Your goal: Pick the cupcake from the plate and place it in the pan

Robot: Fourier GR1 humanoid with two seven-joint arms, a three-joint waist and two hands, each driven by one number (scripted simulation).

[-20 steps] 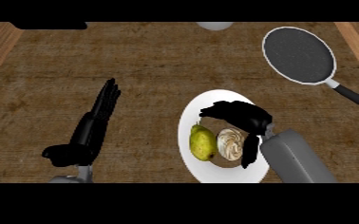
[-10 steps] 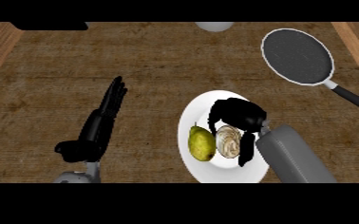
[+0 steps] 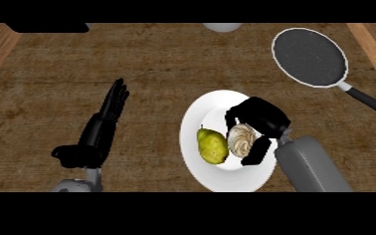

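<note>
Right hand [image 3: 258,122]: my fingers and thumb curled round the cupcake [image 3: 241,139].
Cupcake: on the white plate [image 3: 202,117], beside a pear [image 3: 211,146].
Left hand [image 3: 99,129]: mine, fingers straight, resting.
Pan [image 3: 310,57]: well apart, upper right.

Two grey forearms showed, each ending in a black hand: left hand [image 3: 103,124] slim-fingered, right hand [image 3: 258,120] blocky.

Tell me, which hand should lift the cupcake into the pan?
The right hand. It is curled round the cupcake on the plate, and the pan lies on its side. The left hand rests open, far off.
</note>
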